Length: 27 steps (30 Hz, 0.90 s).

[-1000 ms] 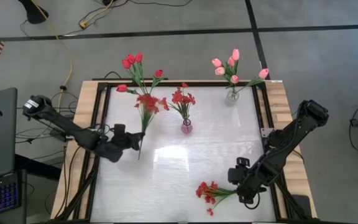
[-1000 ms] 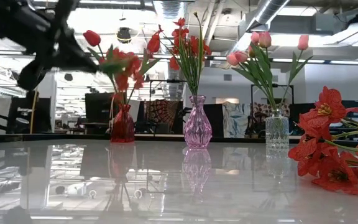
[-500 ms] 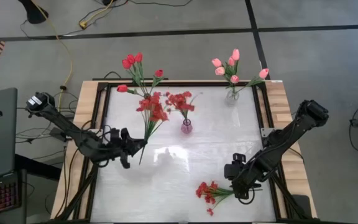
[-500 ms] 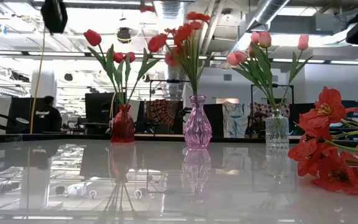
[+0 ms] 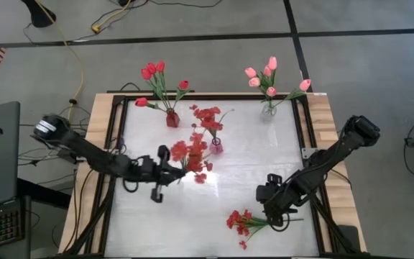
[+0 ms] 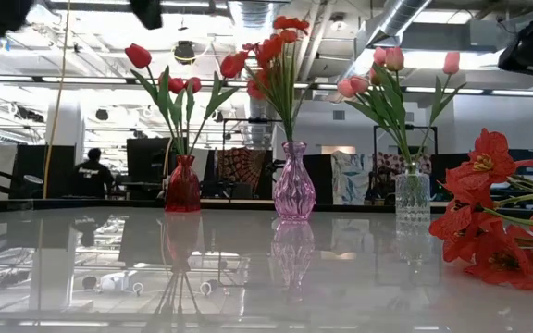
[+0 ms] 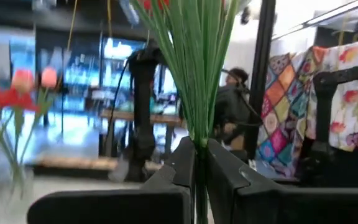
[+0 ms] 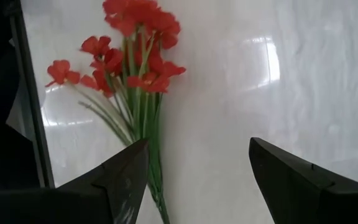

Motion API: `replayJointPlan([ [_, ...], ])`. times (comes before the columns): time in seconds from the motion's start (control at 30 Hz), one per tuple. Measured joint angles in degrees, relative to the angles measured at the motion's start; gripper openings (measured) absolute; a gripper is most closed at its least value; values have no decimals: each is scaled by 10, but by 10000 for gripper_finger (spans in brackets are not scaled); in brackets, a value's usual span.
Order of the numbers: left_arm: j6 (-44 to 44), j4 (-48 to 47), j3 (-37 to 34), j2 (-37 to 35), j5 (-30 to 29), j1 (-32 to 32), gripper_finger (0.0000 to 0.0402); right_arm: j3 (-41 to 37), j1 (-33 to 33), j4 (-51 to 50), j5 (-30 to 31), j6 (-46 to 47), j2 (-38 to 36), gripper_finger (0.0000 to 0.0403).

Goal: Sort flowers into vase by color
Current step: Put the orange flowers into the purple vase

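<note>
We see the left gripper (image 5: 169, 170) with its fingers (image 7: 185, 163) clenched on the thin green stems of a red bunch of small blossoms (image 5: 191, 152), held over the middle of the glossy white desk (image 5: 228, 180), the blossoms reaching toward the pink glass vase (image 5: 217, 147). The right gripper (image 5: 263, 208) hangs low near the front of the desk with its fingers (image 8: 120, 177) spread wide and grasping nothing; a second red bunch of small blossoms (image 5: 241, 221) lies flat on the desk just beside them, and in the right wrist view its stems run toward one finger without our being able to tell whether they touch. At the back of the desk we find three containers: a red glass vase (image 5: 172, 119) holding red tulips (image 5: 154, 70), the pink glass vase holding another red bunch of blossoms (image 5: 208, 115), and a clear glass vase (image 5: 268, 111) holding pink tulips (image 5: 269, 75). Compared with a second ago, the left gripper has risen and moved further toward the desk's centre, carrying its bunch closer to the pink vase, and the right gripper has shifted slightly toward the lying bunch with its fingers unchanged. The vases have stayed in place, but the red blossoms in the pink one have shifted.
</note>
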Motion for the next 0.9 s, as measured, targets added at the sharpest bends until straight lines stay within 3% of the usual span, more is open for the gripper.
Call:
replayJointPlan([
  [0.17, 101, 160, 16, 135, 64, 64, 3, 0, -16, 3, 4, -3, 0, 302],
  [0.3, 150, 245, 73, 233, 95, 107, 3, 0, -25, 12, 6, -21, 0, 302],
  [0.47, 184, 254, 147, 318, 107, 163, 3, 0, -36, 18, 8, -30, 0, 302],
  [0.63, 146, 257, 213, 383, 189, 212, 3, 0, -39, 20, 17, -52, 0, 302],
  [0.9, 144, 253, 251, 411, 219, 242, 3, 0, -38, 20, 17, -58, 0, 302],
])
